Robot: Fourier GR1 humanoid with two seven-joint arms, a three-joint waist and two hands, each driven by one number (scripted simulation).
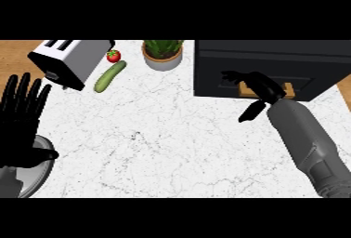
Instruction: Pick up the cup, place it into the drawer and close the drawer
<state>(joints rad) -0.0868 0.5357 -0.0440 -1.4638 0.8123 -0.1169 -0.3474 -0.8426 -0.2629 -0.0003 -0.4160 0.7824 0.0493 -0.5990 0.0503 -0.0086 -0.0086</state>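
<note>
Head view: no cup visible anywhere on tabletop [171, 139], so it's prob. already inside the drawer [308, 76] at far right corner, which looks nearly shut. My right hand [264, 87] sits on the drawer front over the tan handle [290, 91], fingers apart & loosely bent, thumb clear, gripping nothing. My left hand [21, 121] rests open at left edge. Step: closing. Next needs a straight push till flush.

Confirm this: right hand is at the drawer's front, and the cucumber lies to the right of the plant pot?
Not quite. The head view shows the cucumber left of the plant pot, between it and the toaster. The right hand is at the drawer front, as you said.
</note>
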